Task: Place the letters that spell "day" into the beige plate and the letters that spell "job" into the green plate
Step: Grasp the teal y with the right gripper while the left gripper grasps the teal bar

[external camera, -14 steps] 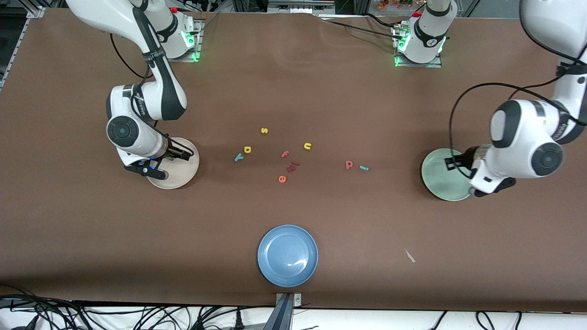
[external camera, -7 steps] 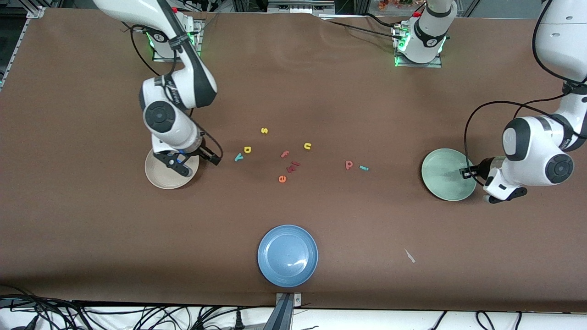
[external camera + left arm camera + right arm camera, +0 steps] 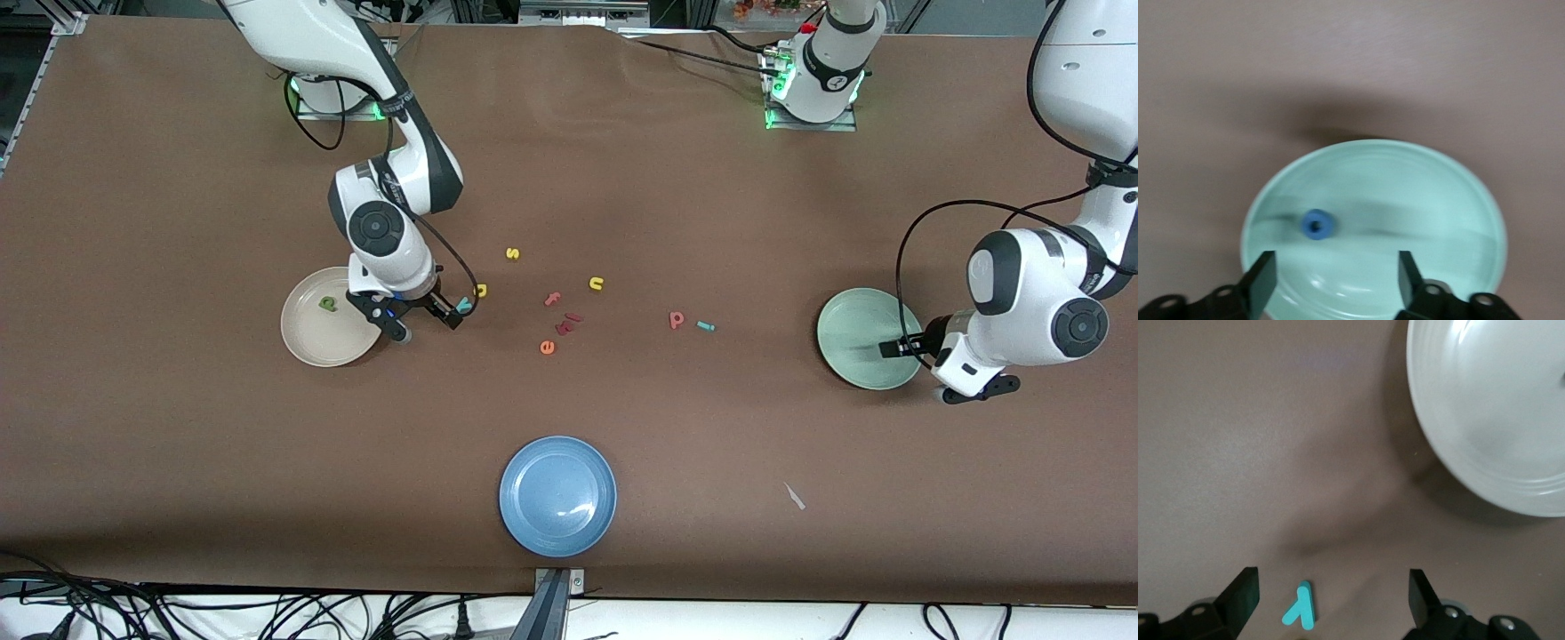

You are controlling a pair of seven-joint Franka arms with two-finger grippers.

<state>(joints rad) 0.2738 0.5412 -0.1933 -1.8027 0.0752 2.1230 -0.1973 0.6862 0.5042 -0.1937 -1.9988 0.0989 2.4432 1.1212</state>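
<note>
Front view: The brown bench [image 3: 178, 444] is seen from above. The round cream-beige plate [image 3: 307, 348] lies toward the right arm's end, with the small green foam "d" [image 3: 328, 304] in it. The right hand [image 3: 427, 322] is held over the bench just beside that plate, its fingers spread with nothing between them, the cyan foam "y" [image 3: 463, 305] at its tip. The yellow foam "a" [image 3: 481, 290] is partly hidden beside it. Near mid-bench the pinkish-red foam "b" [image 3: 677, 319] and thin teal "j" [image 3: 705, 326] lie close together on the bench. The round mint-green plate [image 3: 849, 356] lies toward the left arm's end, with the left hand [image 3: 900, 347] over its rim. A round blue plate [image 3: 557, 495] lies nearest the camera.

Left wrist view: The left hand [image 3: 1336, 280] is seen released, fingers [image 3: 1262, 280] wide apart and empty, over the mint-green plate [image 3: 1451, 200]. The blue foam ring "o" [image 3: 1317, 225] rests in that plate.

Right wrist view: The right hand [image 3: 1331, 597] is seen released, over the bench. The cyan "y" [image 3: 1300, 606] lies flat between its fingers [image 3: 1241, 593], untouched. The beige plate [image 3: 1471, 420] lies apart from it.
</note>
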